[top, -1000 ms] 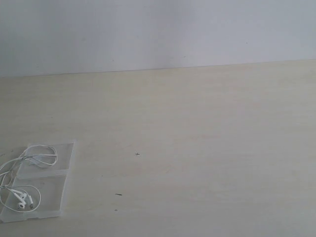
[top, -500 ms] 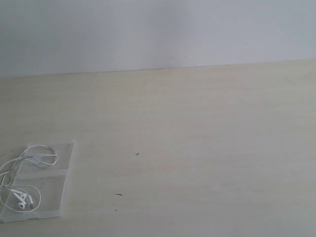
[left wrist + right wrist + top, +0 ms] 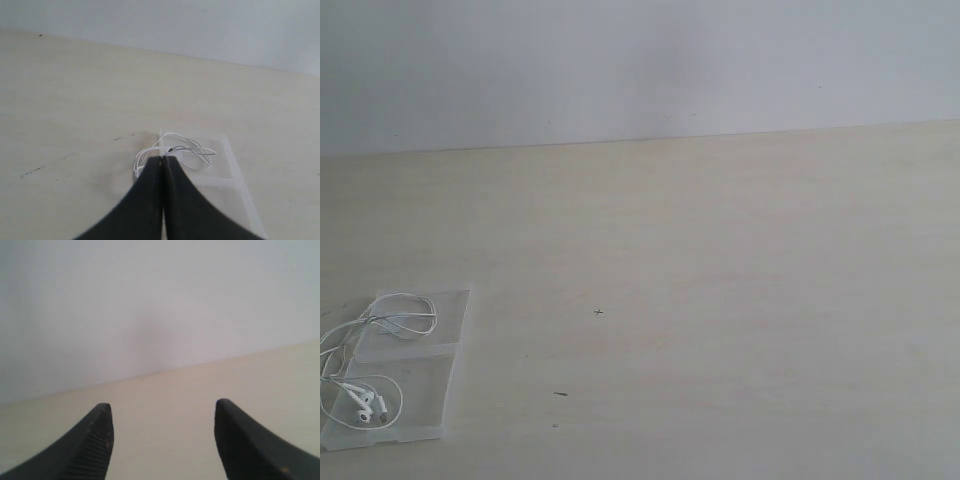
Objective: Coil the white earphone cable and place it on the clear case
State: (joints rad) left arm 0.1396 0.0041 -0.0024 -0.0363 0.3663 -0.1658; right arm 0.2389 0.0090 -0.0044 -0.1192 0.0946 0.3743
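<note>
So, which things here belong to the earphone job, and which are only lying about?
Job: white earphone cable, looped on and beside the clear case; left gripper, shut, pointing at them.
Lying about: only the table itself, with a small dark speck on it.

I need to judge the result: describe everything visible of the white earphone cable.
The white earphone cable is a thin white wire lying slack in loose loops, not a tight coil. One loop rests on the far half of the clear case. Another, ringing the two earbuds, rests on the near half. Some strands spill past the case's left edge onto the table. Nothing else touches it.
</note>
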